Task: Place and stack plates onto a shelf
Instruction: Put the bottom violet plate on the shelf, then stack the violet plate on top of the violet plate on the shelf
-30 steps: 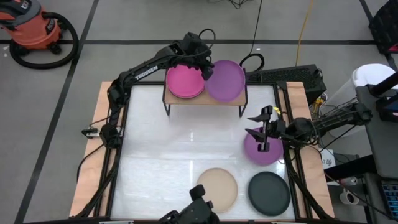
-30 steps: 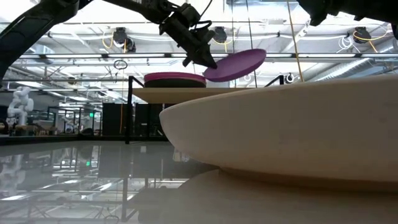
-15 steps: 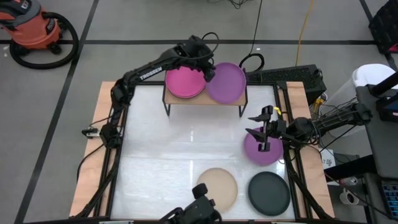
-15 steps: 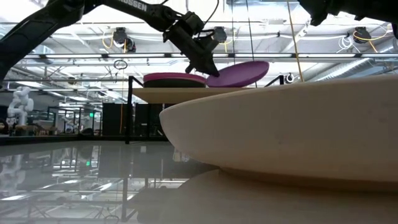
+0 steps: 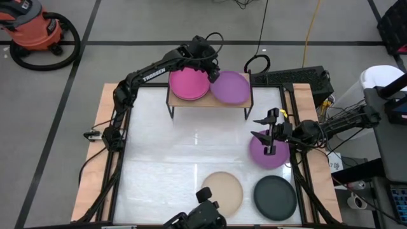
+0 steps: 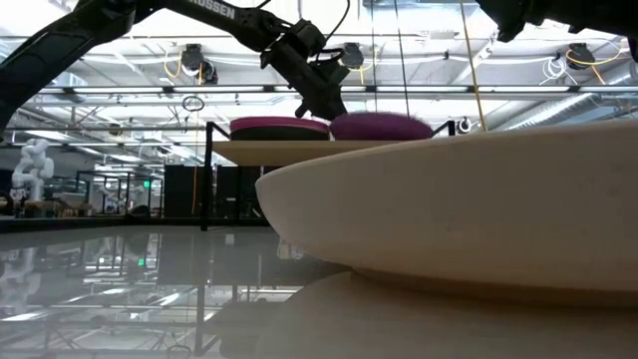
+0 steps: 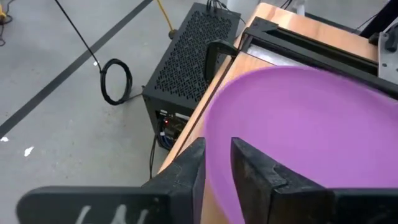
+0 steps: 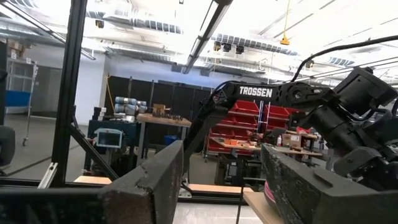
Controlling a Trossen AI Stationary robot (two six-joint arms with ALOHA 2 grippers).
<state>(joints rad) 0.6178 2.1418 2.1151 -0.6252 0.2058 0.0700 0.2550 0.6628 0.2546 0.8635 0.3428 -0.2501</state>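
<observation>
- The table (image 5: 159,172) carries the shelf (image 5: 210,104) at its far edge, and we place everything else from that shelf
- On the shelf's left half sits a stack topped by a hot pink plate (image 5: 188,84); the low view shows a dark layer under the pink one, but we cannot count how many plates are in it
- On the shelf's right half, just beside that stack, a purple plate (image 5: 231,87) lies flat on the wood, so we judge this placement all but finished
- The left claw (image 5: 210,67) is at the shelf's far side, at the purple plate's rim next to the pink stack; the rim runs between its two prongs in the wrist view, and we cannot tell whether it pinches the plate or has let go
- The right claw (image 5: 264,130) hangs in front of the shelf's right end, half open and empty, above a second purple plate (image 5: 268,156) that lies on the table
- Further in front of the shelf, near the table's front edge, a beige plate (image 5: 224,191) and a dark grey plate (image 5: 275,197) lie side by side, untouched
- By our reckoning three plates on the table are left to bring over, and the plate under the right claw looks the likeliest next
</observation>
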